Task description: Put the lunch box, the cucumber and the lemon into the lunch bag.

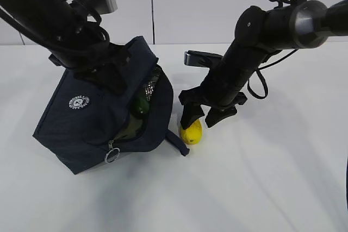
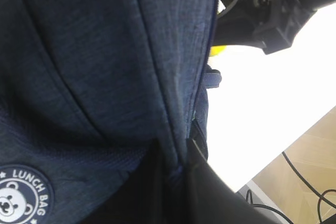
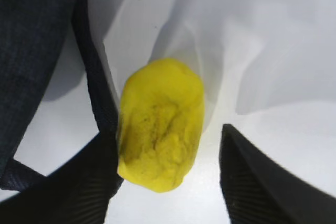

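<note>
The right gripper (image 3: 168, 182) is spread around the lemon (image 3: 160, 129), beside the lunch bag (image 1: 103, 118). Its left finger (image 3: 79, 182) touches the handle strap (image 3: 97, 77) and may pinch it too. The left gripper is closed on the bag's fabric.

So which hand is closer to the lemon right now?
Right. The right hand is open around the lemon on the table. The left hand is up at the lunch bag.

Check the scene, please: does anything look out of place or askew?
The lunch bag leans tilted, its open top turned sideways toward the lemon, with the left tool gripping its fabric. A loose handle lies on the table against the lemon, beside one finger of the open right tool, so it might be pinched.
</note>
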